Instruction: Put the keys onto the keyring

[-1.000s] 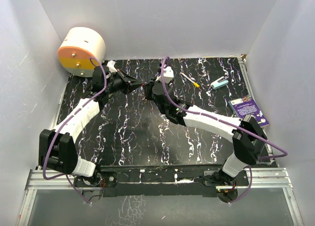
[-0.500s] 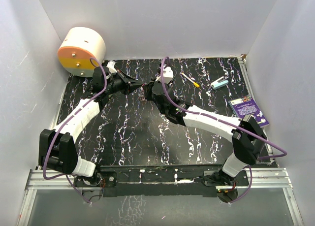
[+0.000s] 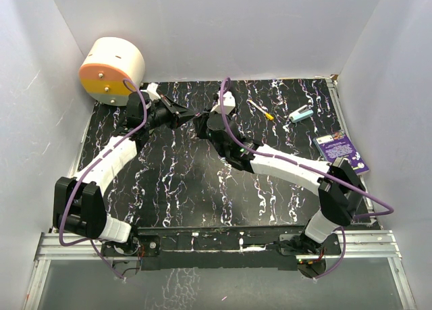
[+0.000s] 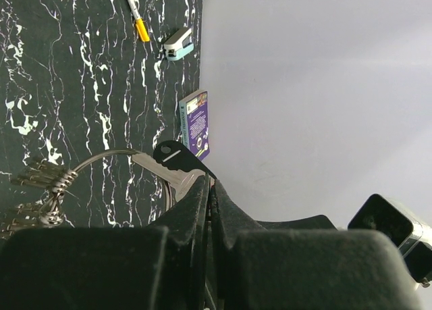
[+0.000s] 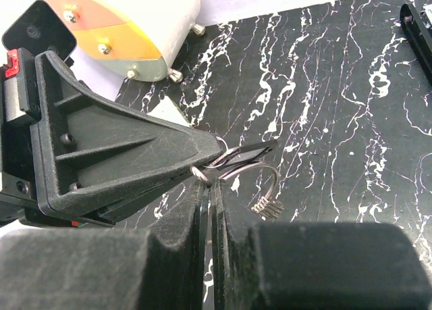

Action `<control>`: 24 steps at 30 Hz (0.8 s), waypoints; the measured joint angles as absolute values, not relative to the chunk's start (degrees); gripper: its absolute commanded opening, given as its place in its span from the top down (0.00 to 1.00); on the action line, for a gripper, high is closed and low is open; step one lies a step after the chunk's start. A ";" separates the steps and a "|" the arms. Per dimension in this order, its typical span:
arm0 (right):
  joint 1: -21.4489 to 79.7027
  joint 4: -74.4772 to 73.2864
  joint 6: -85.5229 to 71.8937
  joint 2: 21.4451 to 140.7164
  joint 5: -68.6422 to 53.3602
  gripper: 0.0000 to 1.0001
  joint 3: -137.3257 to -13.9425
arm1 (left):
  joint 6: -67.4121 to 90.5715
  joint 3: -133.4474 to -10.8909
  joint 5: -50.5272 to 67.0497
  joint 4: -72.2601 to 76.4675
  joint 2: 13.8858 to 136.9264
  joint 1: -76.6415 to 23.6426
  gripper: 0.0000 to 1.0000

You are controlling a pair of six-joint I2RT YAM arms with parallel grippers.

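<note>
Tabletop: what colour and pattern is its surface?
The tabletop is black with thin white marble-like veins, clearest in the top external view.

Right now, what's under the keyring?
Bare marbled table shows through the keyring, with a black-headed key crossing it. The shut left gripper and right gripper cover its near part.

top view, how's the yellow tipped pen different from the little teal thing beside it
The pen is long, thin and white with a yellow end; the teal thing is short, chunky, teal and grey. The pen slants down to the right; the teal thing slants up to the right. Both lie flat on the table.
</note>
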State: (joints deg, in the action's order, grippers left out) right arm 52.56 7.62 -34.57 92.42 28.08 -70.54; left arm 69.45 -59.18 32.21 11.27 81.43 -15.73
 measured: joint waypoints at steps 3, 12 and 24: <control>52.56 7.62 -34.54 92.42 28.14 0.92 -70.52 | 69.41 -59.18 32.32 11.53 81.43 -15.75 1.00; 52.75 7.33 -34.33 92.38 29.17 0.92 -70.52 | 68.90 -59.13 32.29 11.53 81.43 -15.90 1.00; 52.77 6.96 -34.35 91.48 30.24 0.92 -70.50 | 67.13 -57.30 31.38 11.60 81.38 -16.23 1.00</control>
State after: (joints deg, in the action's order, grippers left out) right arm 52.77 6.96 -34.35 91.48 30.24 -70.50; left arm 67.13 -57.30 31.38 11.60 81.38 -16.23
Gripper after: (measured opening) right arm 0.086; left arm 0.007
